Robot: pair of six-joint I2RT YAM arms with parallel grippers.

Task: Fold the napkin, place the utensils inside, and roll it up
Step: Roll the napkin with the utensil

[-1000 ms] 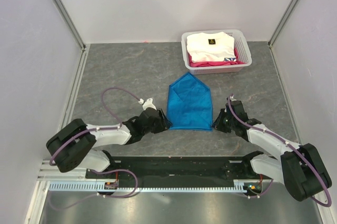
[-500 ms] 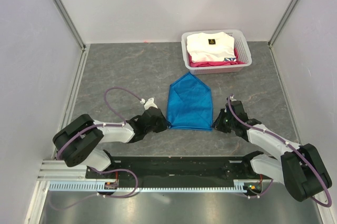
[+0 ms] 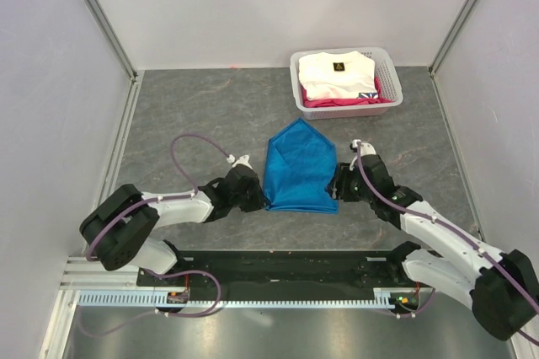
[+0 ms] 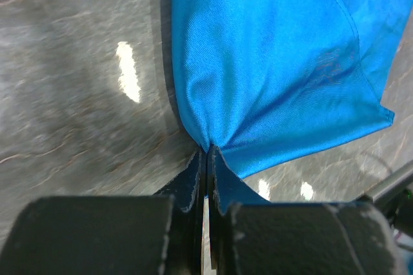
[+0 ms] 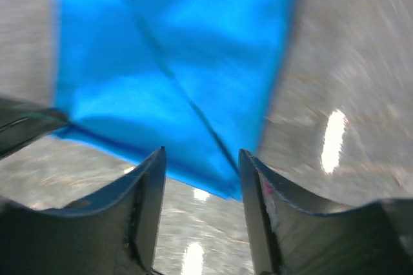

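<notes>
Left gripper [image 4: 208, 153]: jaws clamped on napkin [image 3: 299, 175] near-left corner, cloth fanning out ahead of fingertips. Right gripper [image 5: 201, 159]: has risen off napkin over last 1 s, jaws now spread, napkin near-right corner below them, no longer pinched. Napkin nudged slightly leftward. No utensils visible. Judgement: napkin now held by left gripper only.

White arm links [image 3: 168, 206] carry black end effectors [image 4: 208, 153] [image 5: 201, 155] and purple cables [image 3: 192, 136].
</notes>
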